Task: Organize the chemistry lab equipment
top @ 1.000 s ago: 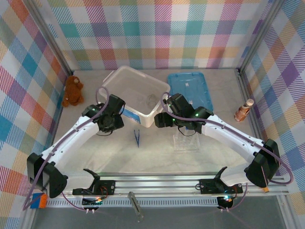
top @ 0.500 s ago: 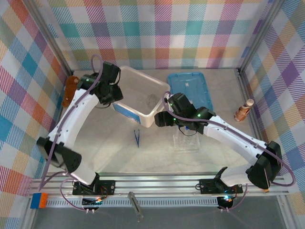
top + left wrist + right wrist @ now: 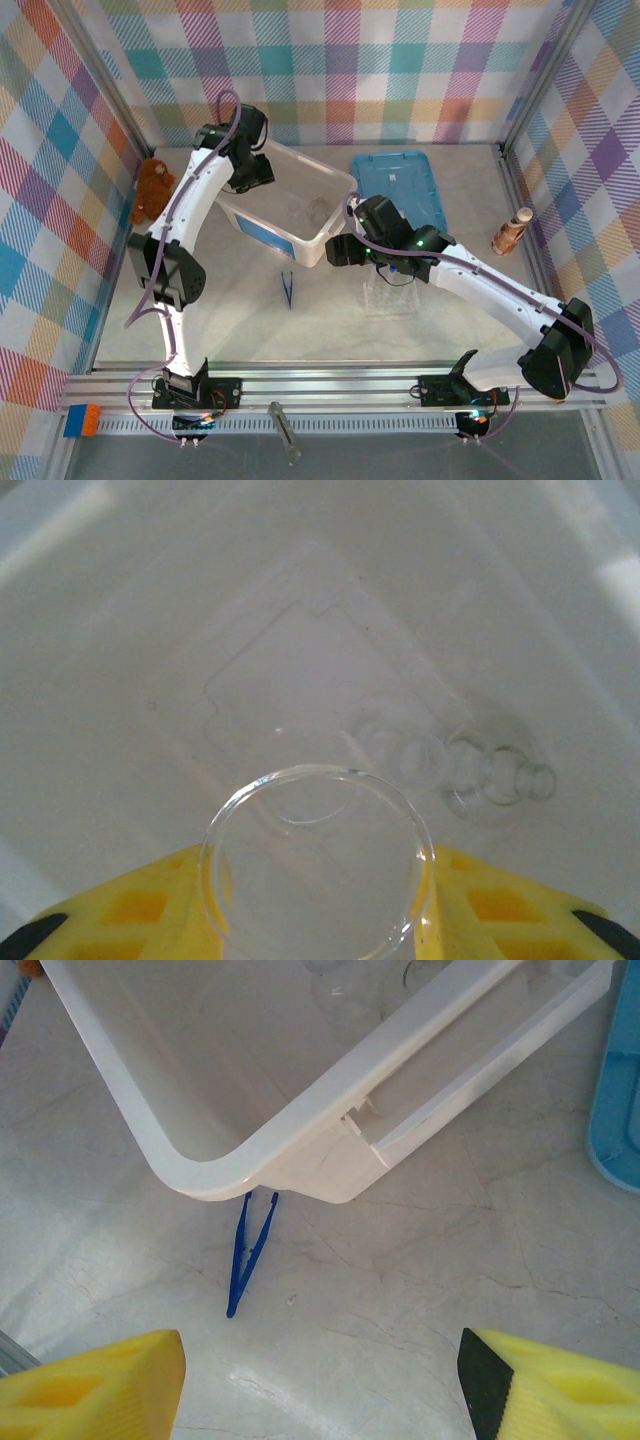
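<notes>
marble tabletop [image 3: 400,1290], tweezers [image 3: 243,1260] near bin [image 3: 212,1172] corner

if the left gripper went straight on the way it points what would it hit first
Most likely the bare floor of the white bin, with the held round glass dish touching first; the small clear glassware lies off to the right.
</notes>
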You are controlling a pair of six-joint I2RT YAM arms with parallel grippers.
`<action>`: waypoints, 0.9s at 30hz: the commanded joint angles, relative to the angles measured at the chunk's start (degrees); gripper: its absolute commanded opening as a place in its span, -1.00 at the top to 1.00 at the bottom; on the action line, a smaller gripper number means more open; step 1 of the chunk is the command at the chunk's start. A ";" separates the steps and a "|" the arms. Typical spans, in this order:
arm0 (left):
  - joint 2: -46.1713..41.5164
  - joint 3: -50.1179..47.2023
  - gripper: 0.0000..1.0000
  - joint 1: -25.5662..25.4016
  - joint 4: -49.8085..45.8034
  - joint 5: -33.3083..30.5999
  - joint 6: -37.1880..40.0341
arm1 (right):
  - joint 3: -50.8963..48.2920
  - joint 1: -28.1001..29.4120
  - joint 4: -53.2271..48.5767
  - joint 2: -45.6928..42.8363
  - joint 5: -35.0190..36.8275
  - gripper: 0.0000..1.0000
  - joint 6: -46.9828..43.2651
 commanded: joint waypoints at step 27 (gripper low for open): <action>18.50 7.14 0.15 3.88 -2.83 3.66 2.64 | -2.82 0.28 2.50 -3.13 1.63 -0.46 1.32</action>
